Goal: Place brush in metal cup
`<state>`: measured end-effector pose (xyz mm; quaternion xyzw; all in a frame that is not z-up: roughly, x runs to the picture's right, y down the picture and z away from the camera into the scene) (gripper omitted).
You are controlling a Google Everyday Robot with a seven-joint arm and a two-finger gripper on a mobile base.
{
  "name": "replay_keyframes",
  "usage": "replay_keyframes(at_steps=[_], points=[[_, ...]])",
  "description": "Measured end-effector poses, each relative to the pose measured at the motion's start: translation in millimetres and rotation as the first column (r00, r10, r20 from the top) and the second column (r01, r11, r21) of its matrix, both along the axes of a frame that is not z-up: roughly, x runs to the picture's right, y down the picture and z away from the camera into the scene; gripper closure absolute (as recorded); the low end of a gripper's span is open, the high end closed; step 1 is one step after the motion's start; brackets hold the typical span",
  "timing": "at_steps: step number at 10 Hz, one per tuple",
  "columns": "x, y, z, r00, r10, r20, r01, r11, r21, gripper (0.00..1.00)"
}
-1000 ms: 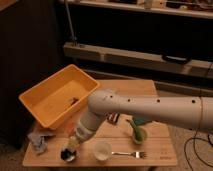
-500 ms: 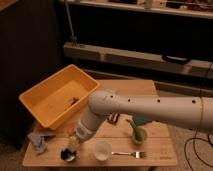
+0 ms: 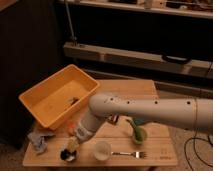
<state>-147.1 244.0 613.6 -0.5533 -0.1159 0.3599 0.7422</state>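
The metal cup point(image 3: 68, 156) stands near the front left edge of the wooden table point(image 3: 130, 90); it is small and round with a dark inside. The whitish piece over it is my gripper's fingers, and the bristle head is hidden. My gripper point(image 3: 75, 140) hangs at the end of the white arm point(image 3: 145, 111), directly above the cup. I cannot tell whether it grips the brush.
A large orange bin point(image 3: 57, 95) sits at the back left. A crumpled bluish cloth point(image 3: 40, 141) lies left of the cup. A white cup point(image 3: 102, 149), a metal fork point(image 3: 129, 154) and a green cup point(image 3: 138, 134) are to the right. A dark block point(image 3: 114, 119) peeks out under the arm.
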Motion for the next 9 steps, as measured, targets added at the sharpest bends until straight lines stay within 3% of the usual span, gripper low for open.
replay_keyframes(at_steps=[3,4,9], points=[[1.0,3.0,6.5,1.000,0.027,0.014,-0.026,0.9995,-0.019,0.98],[0.3,3.8,5.2,1.000,0.025,0.018,-0.025,0.9994,-0.024,0.91],[-10.6,7.4,-2.7,0.998,0.012,0.056,-0.009,0.9988,-0.049,0.39]])
